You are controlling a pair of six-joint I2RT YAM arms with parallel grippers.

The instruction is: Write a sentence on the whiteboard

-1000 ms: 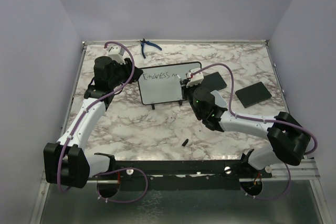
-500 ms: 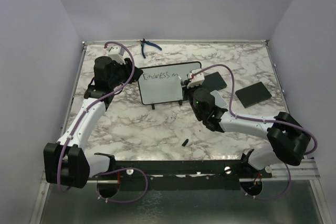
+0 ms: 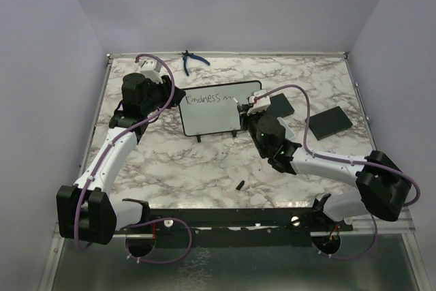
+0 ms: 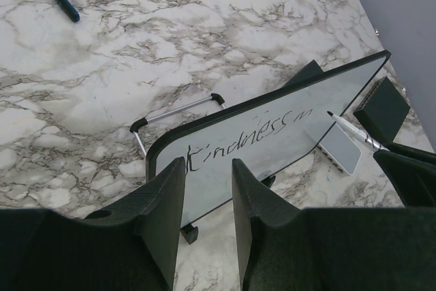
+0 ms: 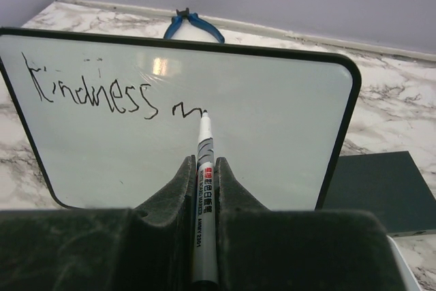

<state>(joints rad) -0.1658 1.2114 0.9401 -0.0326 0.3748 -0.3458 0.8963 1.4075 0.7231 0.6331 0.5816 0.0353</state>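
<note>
Now, table point(image 3: 204, 161): marble top, looks smooth. The small feet of the whiteboard point(image 3: 212, 120) may skate on it under a push.
whiteboard: stands tilted back at mid-table, writing face toward the near edge. Main risk, as I judge it, is that pen pressure slides or tips it backward, and every later stroke then lands astray.
left gripper point(image 4: 208, 182): at the board's left corner, fingers part-spread, nothing seen pinched between them. Cannot tell whether they bear on the frame. If they don't, the board is unbraced.
right gripper point(image 5: 202, 168): pressed together on the marker point(image 5: 204, 195), pointing it at the board. Writing further right could carry it against the black pad point(image 3: 281, 105).
black pad: lies flat, just beside the board's right edge. A likely snag.
sentence point(image 5: 95, 93): "Kindness" plus the first humps of an "m" on the top line, well short of done. The line drifts downward and room on the right is limited, so the word may crowd the frame. Fingers crossing fresh ink would smear it.
marker: held by a narrow pinch. It could twist or slip back under load, leaving faint or broken strokes.
marker tip point(image 5: 204, 112): appears to be just off the board, near the tail of the "m". Too hard a press shoves the board, too light a press skips.
</note>
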